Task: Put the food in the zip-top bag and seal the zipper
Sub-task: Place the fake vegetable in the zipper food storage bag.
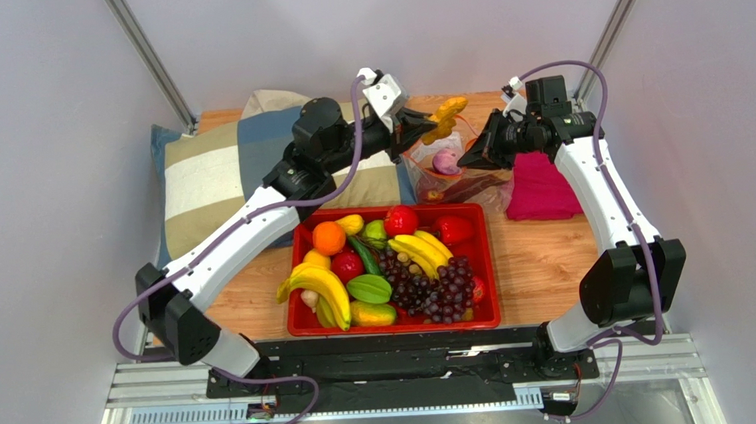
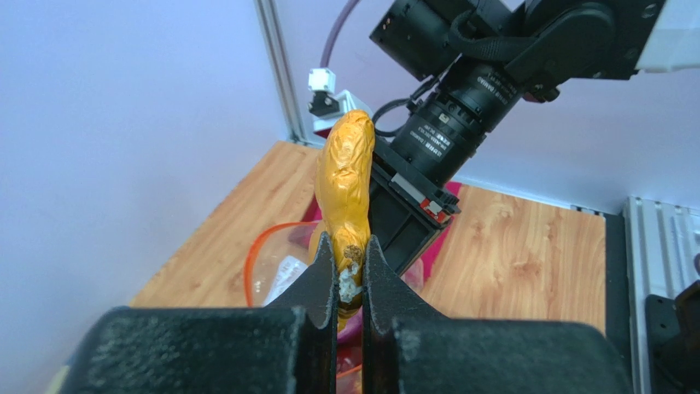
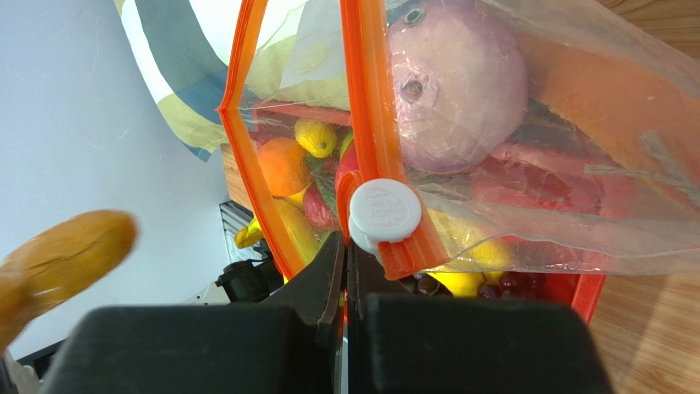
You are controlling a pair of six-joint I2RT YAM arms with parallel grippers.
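Left wrist view: left fingers (image 2: 316, 275) clench an orange food piece (image 2: 345, 172) just above the bag (image 2: 283, 267), while right fingers (image 3: 324, 271) pinch its zipper (image 3: 370, 107), mouth open. Filling step; next should be lowering and releasing it inside.

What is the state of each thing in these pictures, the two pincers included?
zip-top bag: open, holding an onion-like ball
zipper: unsealed, its two strips apart
left pincer: shut on a golden food piece
right pincer: shut on the zip-top bag's mouth edge
red tray: full of toy fruit
magenta cloth: folded
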